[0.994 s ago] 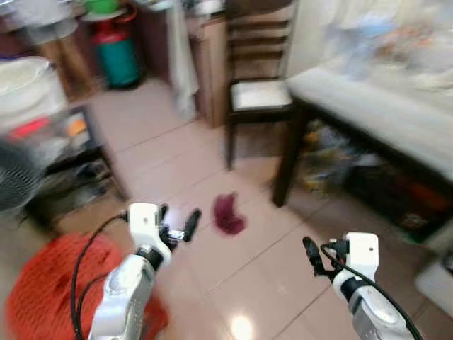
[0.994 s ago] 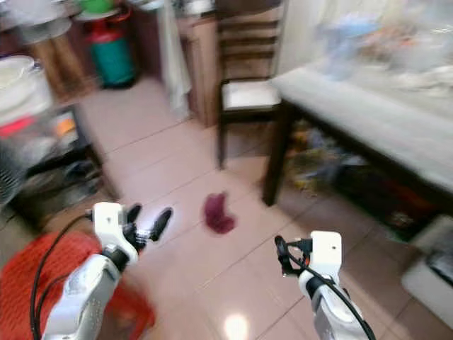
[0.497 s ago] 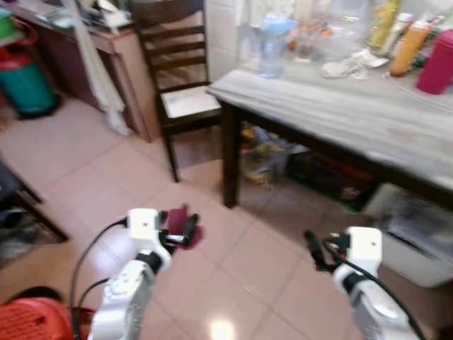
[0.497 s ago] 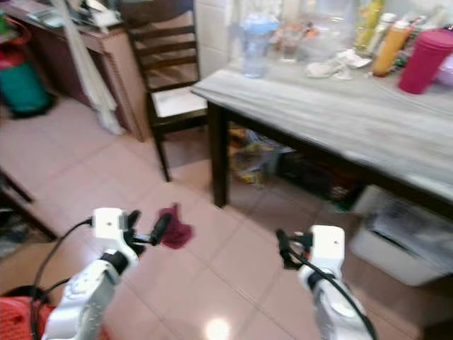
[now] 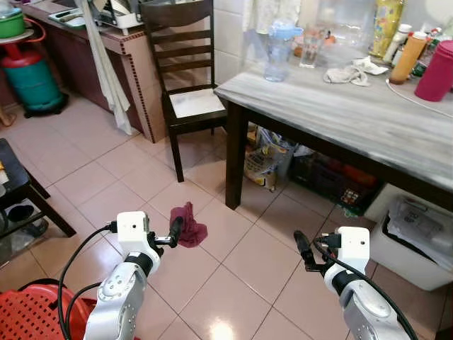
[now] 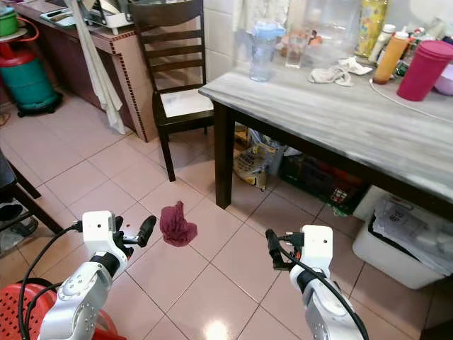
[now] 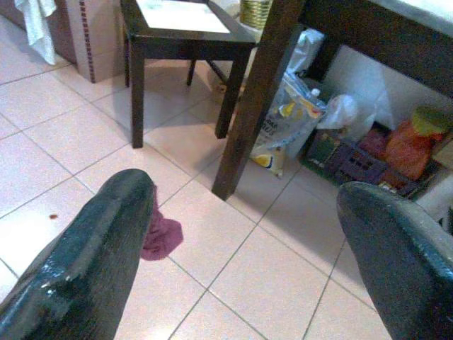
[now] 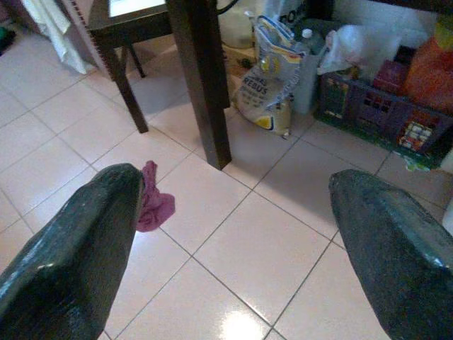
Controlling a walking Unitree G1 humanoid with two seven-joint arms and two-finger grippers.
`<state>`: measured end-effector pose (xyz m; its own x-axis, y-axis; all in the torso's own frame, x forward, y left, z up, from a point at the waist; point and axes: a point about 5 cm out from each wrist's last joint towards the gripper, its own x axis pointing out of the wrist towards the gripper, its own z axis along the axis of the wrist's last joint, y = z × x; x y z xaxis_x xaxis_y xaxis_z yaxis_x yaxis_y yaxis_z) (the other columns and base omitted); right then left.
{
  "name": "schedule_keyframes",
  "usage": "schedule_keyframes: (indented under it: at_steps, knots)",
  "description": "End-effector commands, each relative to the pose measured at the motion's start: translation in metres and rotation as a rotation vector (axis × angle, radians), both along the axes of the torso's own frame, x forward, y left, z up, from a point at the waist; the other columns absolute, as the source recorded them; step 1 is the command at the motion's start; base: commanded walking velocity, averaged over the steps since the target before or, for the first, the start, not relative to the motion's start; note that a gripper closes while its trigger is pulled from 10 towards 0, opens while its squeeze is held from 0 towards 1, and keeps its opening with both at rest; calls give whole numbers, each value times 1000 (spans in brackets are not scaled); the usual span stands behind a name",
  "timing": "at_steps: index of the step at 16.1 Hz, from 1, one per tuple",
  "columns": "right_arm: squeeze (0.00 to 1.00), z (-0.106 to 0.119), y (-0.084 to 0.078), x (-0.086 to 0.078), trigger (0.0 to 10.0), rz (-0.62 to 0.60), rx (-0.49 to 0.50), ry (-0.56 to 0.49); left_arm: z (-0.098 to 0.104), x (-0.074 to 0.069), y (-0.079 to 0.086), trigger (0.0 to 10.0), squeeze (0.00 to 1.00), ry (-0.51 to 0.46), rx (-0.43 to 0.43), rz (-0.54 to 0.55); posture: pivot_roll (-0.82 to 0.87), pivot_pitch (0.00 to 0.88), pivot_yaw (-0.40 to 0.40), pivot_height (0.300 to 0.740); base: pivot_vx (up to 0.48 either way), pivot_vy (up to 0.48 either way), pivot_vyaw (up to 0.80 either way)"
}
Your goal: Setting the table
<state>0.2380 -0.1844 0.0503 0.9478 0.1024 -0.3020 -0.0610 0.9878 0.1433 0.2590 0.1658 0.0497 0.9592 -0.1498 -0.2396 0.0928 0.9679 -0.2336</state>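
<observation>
Maroon cloth [image 5: 187, 225] lies crumpled on the pink floor tiles [image 5: 106, 170], just ahead of my left pincer [image 5: 175, 231] and near the dark front leg of the bench [image 5: 340, 113]. In the head views that pincer's black tips sit right beside the cloth's near edge, though I cannot tell from here whether they touch it. Through the left wrist camera the two fingers [image 7: 85, 255] stand wide apart with nothing between them, and the cloth shows on the tiles past one finger, well apart from the other. My right pincer [image 6: 272, 249] hangs lower to the right, over bare tiles and apart from the cloth; its wrist camera shows its fingers [image 8: 71, 248] spread just as wide, empty. The grey-topped bench carries a clear jug with a blue lid [image 5: 277, 51], a white rag [image 5: 345, 73], an orange bottle [image 5: 407, 55] and a pink cup [image 5: 435, 71]. A dark wooden chair [image 5: 185, 78] stands by the bench's left end. Under the bench sit a yellow-printed sack [image 8: 263, 91] and a purple crate [image 8: 368, 113].
</observation>
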Motion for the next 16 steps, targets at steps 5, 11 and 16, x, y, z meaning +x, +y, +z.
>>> schedule_keyframes:
  at_steps: [5, 11, 16]
  knots:
    - [0, -2, -1, 0, 10000, -27, 20, 15, 0, 1, 1, 10000, 0, 9, 30, -9, -220, 61, 19, 740, -254, 0, -700]
    - [0, 0, -1, 1, 10000, -45, 25, 1, 0, 3, 1, 10000, 0, 3, 41, -26, -223, 62, 25, 740, -276, 0, -499]
    - [0, 10, -8, 7, 10000, -108, -22, -51, 15, 8, 2, 10000, 0, -92, -12, -62, -217, 64, 28, 740, 0, 0, 0]
